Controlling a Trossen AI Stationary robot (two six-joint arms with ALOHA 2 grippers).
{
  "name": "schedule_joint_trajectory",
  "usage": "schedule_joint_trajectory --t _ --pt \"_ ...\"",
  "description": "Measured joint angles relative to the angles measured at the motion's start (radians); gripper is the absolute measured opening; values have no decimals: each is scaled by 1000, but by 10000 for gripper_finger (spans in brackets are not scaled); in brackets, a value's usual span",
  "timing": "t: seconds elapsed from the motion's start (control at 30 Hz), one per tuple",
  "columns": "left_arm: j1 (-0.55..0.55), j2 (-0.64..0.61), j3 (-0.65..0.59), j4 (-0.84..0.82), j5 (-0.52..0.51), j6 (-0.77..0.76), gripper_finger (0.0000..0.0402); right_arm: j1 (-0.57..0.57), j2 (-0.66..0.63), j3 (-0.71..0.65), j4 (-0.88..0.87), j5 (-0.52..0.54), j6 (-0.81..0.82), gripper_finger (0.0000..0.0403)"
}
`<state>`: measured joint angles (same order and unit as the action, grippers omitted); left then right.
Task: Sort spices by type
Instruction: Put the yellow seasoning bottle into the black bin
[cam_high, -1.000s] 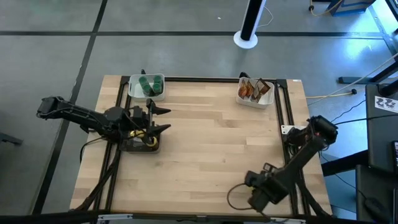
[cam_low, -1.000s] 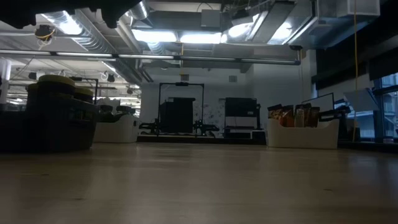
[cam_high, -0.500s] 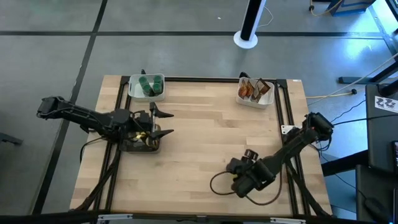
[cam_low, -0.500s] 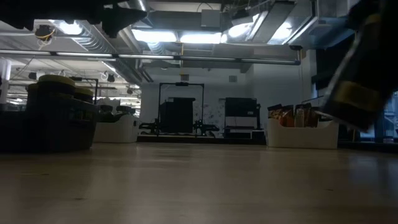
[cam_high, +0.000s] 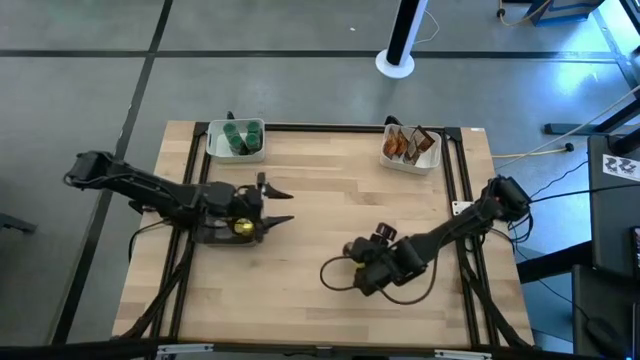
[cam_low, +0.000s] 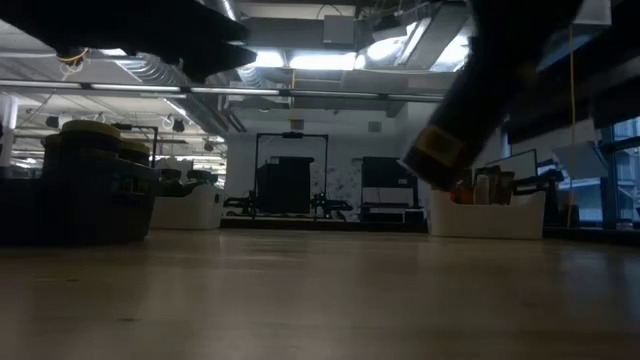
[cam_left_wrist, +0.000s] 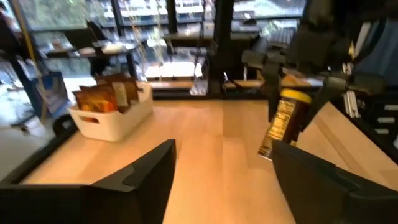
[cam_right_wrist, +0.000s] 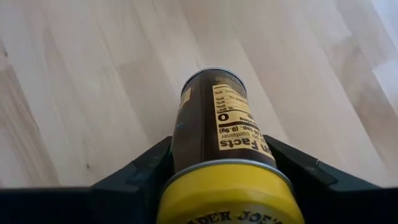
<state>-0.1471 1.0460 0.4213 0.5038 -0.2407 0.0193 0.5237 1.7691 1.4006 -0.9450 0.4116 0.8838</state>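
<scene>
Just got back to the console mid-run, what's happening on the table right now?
The right hand is shut on a yellow-lidded spice jar and holds it above the middle of the wooden table. The left hand is open over the table's left side, beside the dark tray. Green-lidded jars sit in the white tray at the back left; brown-orange packets fill the white tray at the back right.

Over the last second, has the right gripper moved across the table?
Yes. In the high view the right gripper, shut on a yellow-lidded jar, has swung from the table's near edge inward toward the centre, closer to the white tray of packets.
</scene>
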Motion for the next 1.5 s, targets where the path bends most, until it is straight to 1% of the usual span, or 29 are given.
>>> schedule_joint_trajectory --t 0.1,0.23,0.4,0.6,0.77,0.97,1.07,1.23,1.37,1.5 --pt "0 87 47 -23 26 -13 218 -25 0 0 31 0 -42 224" --pt "0 195 116 -107 55 -18 170 -52 0 0 57 0 -80 217" --pt "0 315 194 -100 135 -19 118 -76 0 -1 78 1 -82 217" --pt "-2 454 274 -100 142 -5 71 -82 0 -1 103 16 -86 223" --pt "6 561 330 -101 208 14 42 -81 0 -1 124 28 -102 217" --pt "5 640 406 -98 279 13 23 -87 0 -2 135 41 -106 224" --pt "3 665 415 -100 283 14 20 -88 0 -2 142 50 -112 220" --pt "15 686 415 -102 297 13 19 -88 1 -4 191 51 -171 217" --pt "20 692 415 -111 290 8 19 -102 14 -3 254 68 -197 227" --pt "24 693 415 -100 282 7 19 -120 57 0 317 31 -253 225"
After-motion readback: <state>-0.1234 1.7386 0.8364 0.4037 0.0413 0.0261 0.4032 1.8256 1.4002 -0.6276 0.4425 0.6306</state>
